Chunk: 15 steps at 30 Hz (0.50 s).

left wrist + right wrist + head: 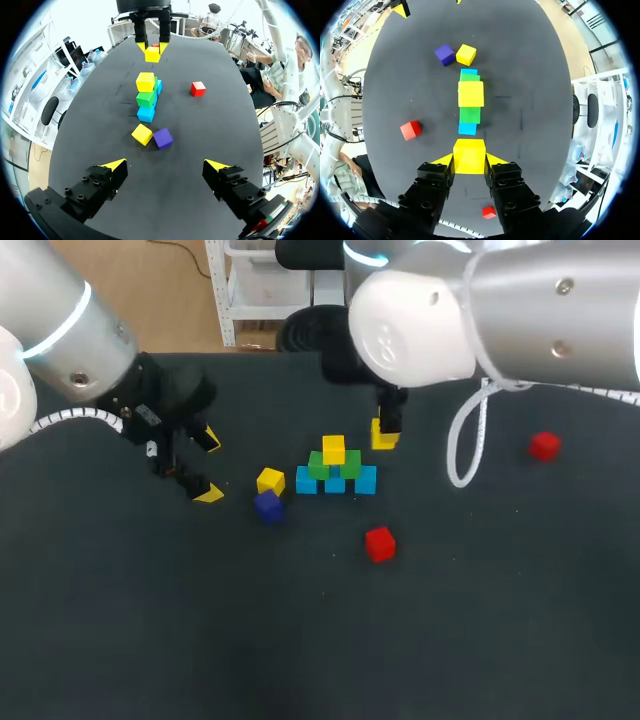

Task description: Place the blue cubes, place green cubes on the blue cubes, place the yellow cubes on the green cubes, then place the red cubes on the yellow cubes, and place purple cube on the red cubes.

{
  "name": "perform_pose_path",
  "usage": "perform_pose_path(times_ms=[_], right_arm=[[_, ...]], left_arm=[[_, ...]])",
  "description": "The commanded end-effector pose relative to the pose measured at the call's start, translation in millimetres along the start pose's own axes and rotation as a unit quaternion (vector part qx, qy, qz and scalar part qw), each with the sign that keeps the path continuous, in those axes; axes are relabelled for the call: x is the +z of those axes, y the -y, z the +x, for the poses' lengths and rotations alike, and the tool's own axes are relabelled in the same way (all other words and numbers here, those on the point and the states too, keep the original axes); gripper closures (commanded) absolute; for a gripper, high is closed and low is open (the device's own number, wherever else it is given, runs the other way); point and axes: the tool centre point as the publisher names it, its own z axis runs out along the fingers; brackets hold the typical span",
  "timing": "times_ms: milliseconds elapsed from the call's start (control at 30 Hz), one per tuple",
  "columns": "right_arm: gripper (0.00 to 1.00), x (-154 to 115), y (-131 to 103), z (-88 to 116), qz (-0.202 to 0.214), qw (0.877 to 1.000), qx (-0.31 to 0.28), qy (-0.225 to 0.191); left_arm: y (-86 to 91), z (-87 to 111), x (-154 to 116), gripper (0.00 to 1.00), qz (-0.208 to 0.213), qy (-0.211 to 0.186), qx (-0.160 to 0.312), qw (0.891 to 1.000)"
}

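So the right gripper [469, 161] is clamping a yellow cube [469, 152] between both fingers, just off one end of the pyramid [335, 468]. In its wrist view the row of blue cubes [467, 128] is running straight away from the fingers, end-on. Green cubes [470, 114] are sitting on that row, with one placed yellow [470, 93] on top. I'm guessing the held cube is only needing to go forward along that line, up at yellow level. The left gripper [165, 169] is hanging wide open, holding nothing. It's well off on the other side, nearer the spare yellow cube [142, 134] and the purple cube [163, 138].
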Motion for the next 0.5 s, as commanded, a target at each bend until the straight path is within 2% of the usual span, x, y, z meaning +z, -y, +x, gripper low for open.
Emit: perform_pose_path(times_ms=[33,500], right_arm=[[1.00,2,-1,-5,-0.003,1.000,0.003,-0.003],[1.00,9,-3,-16,-0.014,1.000,-0.003,-0.011]], left_arm=[[-0.4,0.8,0,0.00,0.000,0.001,0.001,1.000],[-0.4,0.8,0,0.00,0.000,0.001,0.001,1.000]])
